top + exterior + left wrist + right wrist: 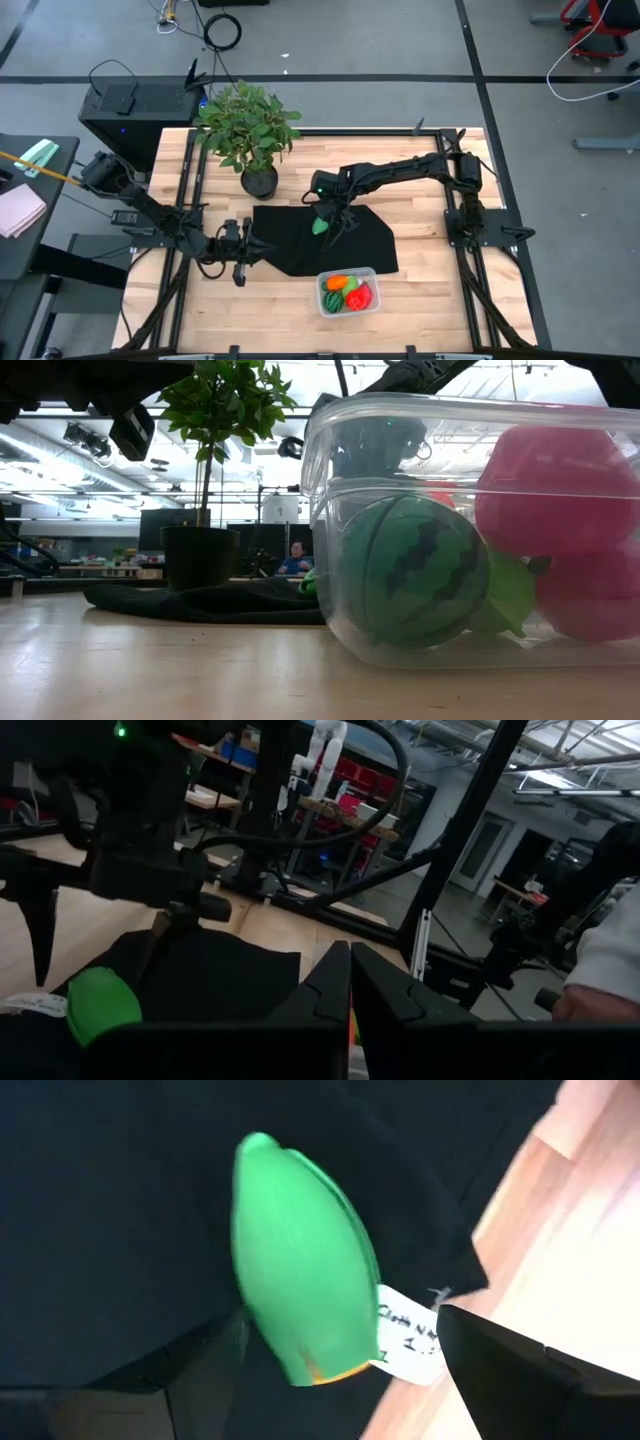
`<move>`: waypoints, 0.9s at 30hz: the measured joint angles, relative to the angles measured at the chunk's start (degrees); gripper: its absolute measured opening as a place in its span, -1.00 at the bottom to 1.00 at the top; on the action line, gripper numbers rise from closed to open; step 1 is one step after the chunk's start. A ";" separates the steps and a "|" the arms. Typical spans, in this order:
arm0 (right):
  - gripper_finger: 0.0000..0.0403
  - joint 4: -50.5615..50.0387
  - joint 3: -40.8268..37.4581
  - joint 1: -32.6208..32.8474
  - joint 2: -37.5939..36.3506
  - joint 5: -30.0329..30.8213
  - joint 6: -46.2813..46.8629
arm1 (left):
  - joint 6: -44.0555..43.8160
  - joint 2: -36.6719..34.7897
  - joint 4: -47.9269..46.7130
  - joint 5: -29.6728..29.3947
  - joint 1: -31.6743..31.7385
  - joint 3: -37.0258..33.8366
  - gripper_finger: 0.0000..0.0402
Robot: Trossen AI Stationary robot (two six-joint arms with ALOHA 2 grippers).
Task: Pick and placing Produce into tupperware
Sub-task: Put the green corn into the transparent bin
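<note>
On the pale wooden worktop (pixel 420 280), the right claw (pixel 325 222) hovers open, fingers astride a bright green oval toy vegetable (pixel 300 1295) on the black cloth mat (pixel 290 245), apparently mid-pick; next it should close, lift, and carry to the clear plastic rectangular tub (pixel 372 275) nearby, left claw (pixel 262 246) closed, idle.

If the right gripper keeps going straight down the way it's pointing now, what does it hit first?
Most likely the green produce piece, lying on the black mat directly between the right gripper's open fingers. How much gap remains above it is unclear.
</note>
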 joint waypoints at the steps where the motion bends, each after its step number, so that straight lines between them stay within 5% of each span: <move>1: 0.63 -0.09 0.00 0.01 0.00 -0.59 0.00 | -0.72 0.00 -0.04 0.00 0.00 0.01 -0.90; 27: 0.55 1.70 -0.02 1.96 4.85 -3.47 0.68 | -2.32 -0.02 -0.02 0.90 -0.07 0.01 -0.90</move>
